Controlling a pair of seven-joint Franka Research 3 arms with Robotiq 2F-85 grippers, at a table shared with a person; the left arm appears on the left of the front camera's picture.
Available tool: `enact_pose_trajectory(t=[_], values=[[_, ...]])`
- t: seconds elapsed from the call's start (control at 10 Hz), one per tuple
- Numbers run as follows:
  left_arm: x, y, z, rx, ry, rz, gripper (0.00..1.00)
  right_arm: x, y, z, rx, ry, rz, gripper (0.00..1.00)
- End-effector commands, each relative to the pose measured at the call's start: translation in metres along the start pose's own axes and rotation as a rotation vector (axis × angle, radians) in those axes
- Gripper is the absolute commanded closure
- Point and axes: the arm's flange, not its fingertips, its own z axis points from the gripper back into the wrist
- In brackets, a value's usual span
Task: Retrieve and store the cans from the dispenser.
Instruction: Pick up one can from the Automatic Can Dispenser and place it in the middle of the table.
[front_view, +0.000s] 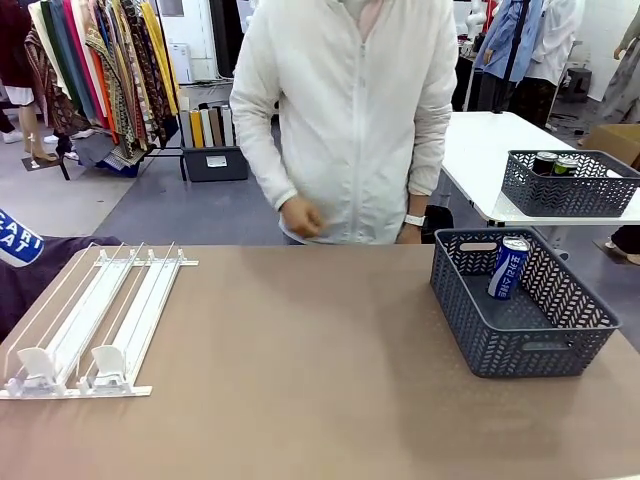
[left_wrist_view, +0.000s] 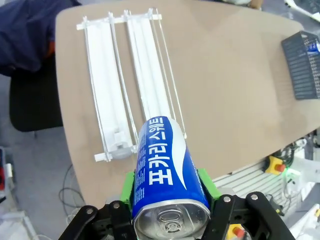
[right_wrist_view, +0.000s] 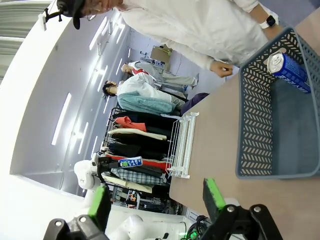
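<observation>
Our left gripper (left_wrist_view: 170, 192) clamps a slim blue aluminium can with white lettering (left_wrist_view: 169, 175) above the flat white wire-and-plastic dispenser (left_wrist_view: 127, 82). Our right gripper (right_wrist_view: 157, 197) stands wide, holding nothing. Another blue can (front_view: 508, 267) leans inside the dark grey lattice basket (front_view: 520, 340).

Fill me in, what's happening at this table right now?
The left gripper is shut on a blue can, held above the empty white dispenser. Another blue can leans inside the grey basket. The right gripper hangs with its jaws open, holding nothing. A person stands at the far side.
</observation>
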Motion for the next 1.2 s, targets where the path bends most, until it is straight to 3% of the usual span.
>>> enact_pose_trajectory(t=[0.0, 0.4, 0.6, 0.9, 1.1], values=[[0.001, -0.012, 0.004, 0.032, -0.019, -0.009, 1.00, 0.002, 0.001, -0.001, 0.017, -0.012, 0.025, 0.00], [0.001, -0.006, -0.002, 0.022, 0.006, -0.012, 1.00, 0.002, 0.001, -0.001, 0.017, -0.012, 0.025, 0.00], [0.030, -0.068, -0.052, -0.047, 0.108, -0.064, 1.00, 0.002, 0.001, -0.001, 0.017, -0.012, 0.025, 0.00], [0.077, -0.210, -0.144, -0.013, 0.242, -0.356, 1.00, 0.002, 0.001, -0.001, 0.017, -0.012, 0.025, 0.00], [0.101, -0.291, -0.221, 0.006, 0.350, -0.433, 1.00, 0.002, 0.001, -0.001, 0.017, -0.012, 0.025, 0.00]])
